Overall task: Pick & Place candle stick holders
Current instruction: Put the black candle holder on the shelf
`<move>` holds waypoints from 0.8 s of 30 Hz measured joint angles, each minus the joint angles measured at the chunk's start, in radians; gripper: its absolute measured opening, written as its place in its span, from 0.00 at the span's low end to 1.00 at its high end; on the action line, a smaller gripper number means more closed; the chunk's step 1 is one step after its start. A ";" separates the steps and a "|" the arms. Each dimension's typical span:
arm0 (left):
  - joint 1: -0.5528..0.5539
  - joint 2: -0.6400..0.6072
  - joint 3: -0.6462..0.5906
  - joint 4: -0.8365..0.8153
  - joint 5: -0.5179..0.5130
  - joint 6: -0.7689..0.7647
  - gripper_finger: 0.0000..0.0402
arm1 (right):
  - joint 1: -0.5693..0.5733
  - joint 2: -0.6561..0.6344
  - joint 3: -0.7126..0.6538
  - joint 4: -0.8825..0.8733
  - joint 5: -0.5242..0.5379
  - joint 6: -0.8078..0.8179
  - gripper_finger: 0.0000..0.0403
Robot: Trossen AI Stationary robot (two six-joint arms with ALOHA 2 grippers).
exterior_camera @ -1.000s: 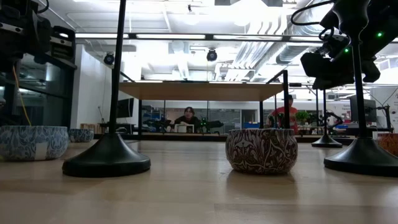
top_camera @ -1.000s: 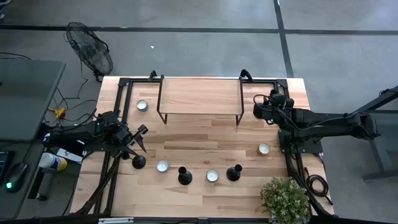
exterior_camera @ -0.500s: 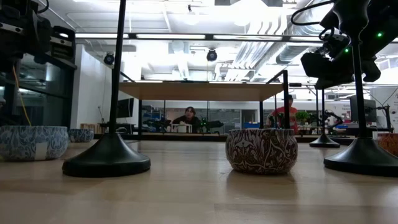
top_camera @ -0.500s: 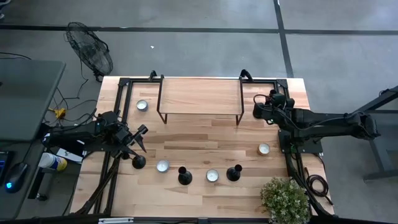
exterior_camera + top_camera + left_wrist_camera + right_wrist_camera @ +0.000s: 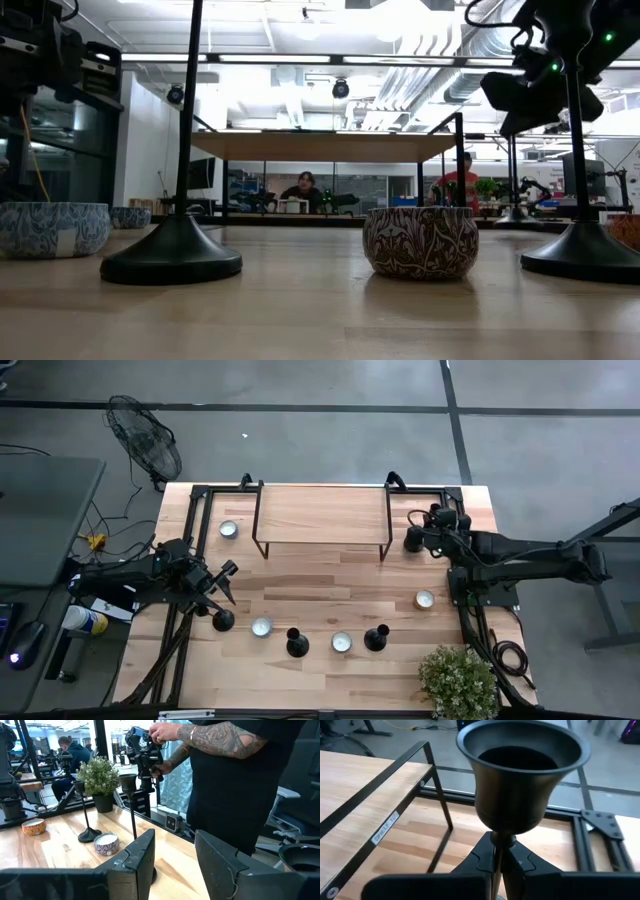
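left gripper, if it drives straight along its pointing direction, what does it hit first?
Likely the candle stick holder standing just ahead of the left gripper: its stem rises behind the left finger. Depth is unclear; the patterned tin sits farther off.

Wooden table point(image 5: 330, 575) — candle stick holders point(image 5: 297, 644), tins point(image 5: 262, 627) (patterned), shelf point(image 5: 320, 512).

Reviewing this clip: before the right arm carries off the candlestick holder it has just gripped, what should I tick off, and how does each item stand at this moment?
1. Right hand shut on the stem of the matte black metal candlestick holder: ok.
2. Holder upright in the grip, cup on top: ok.
3. Its base off the wooden table: cannot tell.
4. Black-framed wooden shelf beside the grip, apart from the holder: ok.
5. Left hand open and empty, far from the right arm: ok.
6. Person standing at the table's edge handling a device: not ok.
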 joint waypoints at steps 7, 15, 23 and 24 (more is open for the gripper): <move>0.000 0.000 0.000 0.000 0.000 0.000 0.34 | -0.001 0.000 0.122 -0.190 0.024 0.023 0.01; 0.000 0.000 0.000 0.000 0.001 0.000 0.34 | -0.020 0.021 0.344 -0.360 0.053 -0.019 0.01; 0.000 0.000 0.000 0.000 0.005 0.000 0.34 | -0.113 0.137 0.602 -0.360 -0.017 -0.283 0.01; 0.000 0.000 0.000 0.000 0.005 0.000 0.34 | -0.124 0.156 0.631 -0.355 -0.034 -0.318 0.01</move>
